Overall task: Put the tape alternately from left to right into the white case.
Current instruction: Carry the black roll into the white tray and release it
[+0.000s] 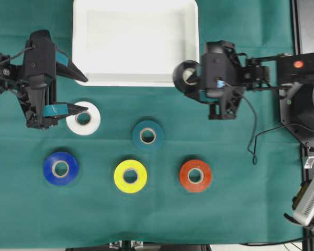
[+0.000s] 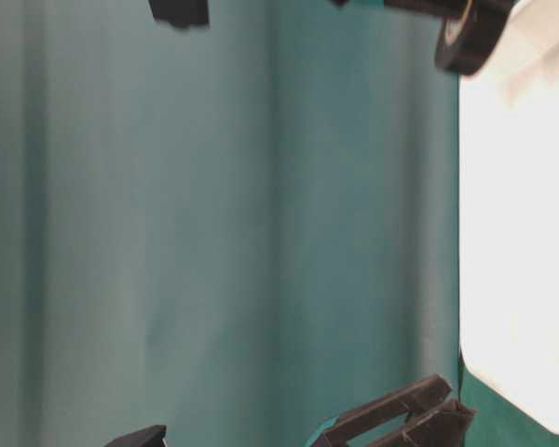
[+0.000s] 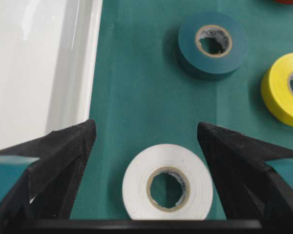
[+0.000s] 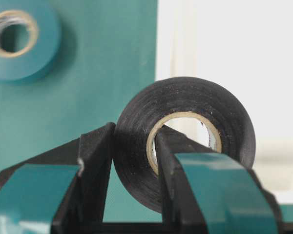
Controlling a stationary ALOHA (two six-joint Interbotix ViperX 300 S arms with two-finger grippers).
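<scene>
The white case (image 1: 136, 81) sits at the back middle of the green cloth. My right gripper (image 1: 191, 78) is shut on the black tape (image 1: 180, 70), one finger through its core, and holds it upright above the case's front right corner; the wrist view shows the same grip on the black tape (image 4: 195, 95). My left gripper (image 1: 85, 94) is open, with the white tape (image 1: 83, 118) lying flat below its fingers, untouched (image 3: 136, 180). Teal tape (image 1: 147, 135), blue tape (image 1: 60, 168), yellow tape (image 1: 130, 176) and red-orange tape (image 1: 195, 175) lie flat on the cloth.
A black cable (image 1: 254, 141) loops down from the right arm onto the cloth. The right arm's base (image 1: 303, 99) and a pale device (image 1: 309, 201) stand beyond the cloth's right edge. The case's wall (image 3: 83, 73) runs just right of my left gripper.
</scene>
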